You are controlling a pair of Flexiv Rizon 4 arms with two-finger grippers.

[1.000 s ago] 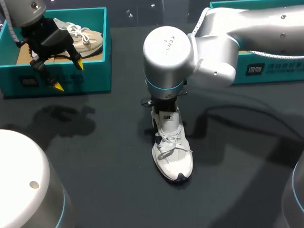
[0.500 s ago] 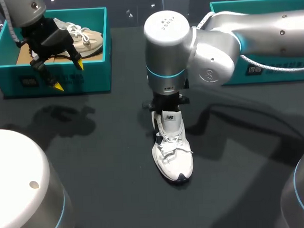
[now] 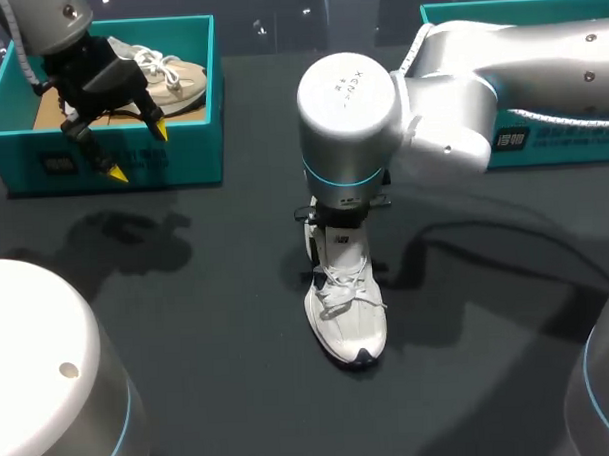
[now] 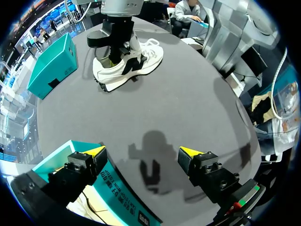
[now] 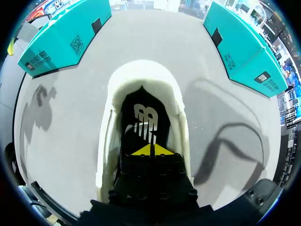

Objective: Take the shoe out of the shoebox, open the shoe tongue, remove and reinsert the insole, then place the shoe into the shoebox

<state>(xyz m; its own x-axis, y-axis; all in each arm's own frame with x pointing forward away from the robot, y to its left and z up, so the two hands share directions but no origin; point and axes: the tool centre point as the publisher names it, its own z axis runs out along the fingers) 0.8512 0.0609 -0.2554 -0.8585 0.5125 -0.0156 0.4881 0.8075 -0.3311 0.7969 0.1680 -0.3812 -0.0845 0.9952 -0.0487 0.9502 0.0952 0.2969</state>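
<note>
At shoe (image 3: 348, 322) heel, R gripper (image 5: 153, 150) shifted; L gripper (image 3: 137, 152) unmoved over shoebox (image 3: 187, 157).

The left gripper (image 4: 142, 151) hung with its two yellow-tipped black fingers (image 4: 96, 151) spread wide and nothing between them. Under it lay the rim of a teal cardboard shoebox (image 4: 117, 200) at the far edge of the dark grey table (image 4: 188, 103). Mid-table, a white lace-up sneaker (image 4: 136, 63) stood with the right arm's black gripper (image 4: 114, 56) lowered into its opening. A second teal shoebox (image 4: 51, 66) sat beside the sneaker, apart from it.
</note>
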